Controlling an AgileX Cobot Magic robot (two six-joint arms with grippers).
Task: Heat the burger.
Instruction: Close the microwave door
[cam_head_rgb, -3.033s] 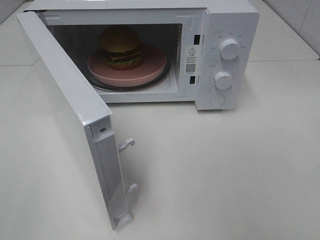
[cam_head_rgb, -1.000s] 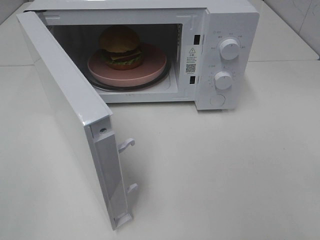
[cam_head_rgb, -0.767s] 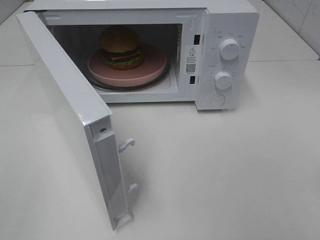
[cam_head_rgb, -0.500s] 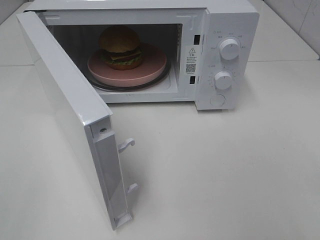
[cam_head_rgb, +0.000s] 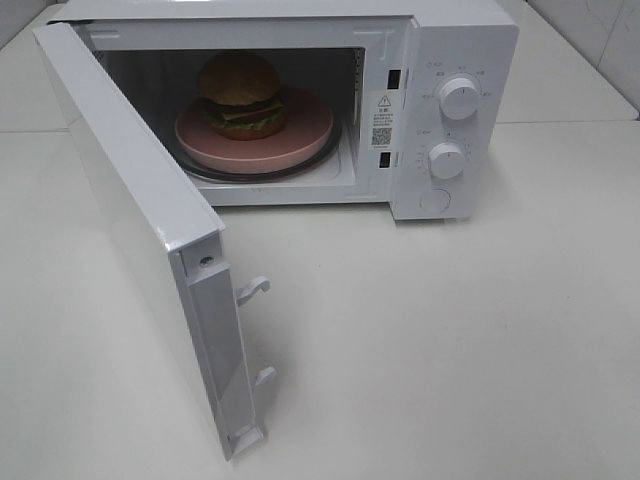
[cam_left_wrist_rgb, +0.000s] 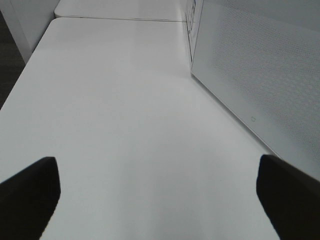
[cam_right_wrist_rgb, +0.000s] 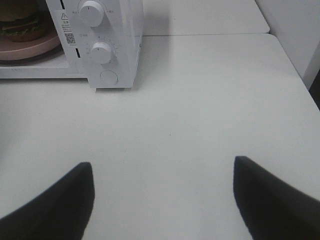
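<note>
Black jaws on the left gripper (cam_left_wrist_rgb: 156, 165) and right gripper (cam_right_wrist_rgb: 162, 165) both stand wide, nothing between them but bare table (cam_right_wrist_rgb: 200, 100). Burger (cam_head_rgb: 240, 95) sits inside the open microwave (cam_head_rgb: 460, 40), on the pink plate (cam_head_rgb: 300, 135), toward its 11 o'clock. Looks soft and light, and the layers probably slide, so I'd grab the plate's 5 o'clock rim, not the bun.

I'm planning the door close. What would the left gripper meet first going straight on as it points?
The left gripper would likely meet the table first; the microwave door stands off to one side of its line, though depth is unclear.
</note>
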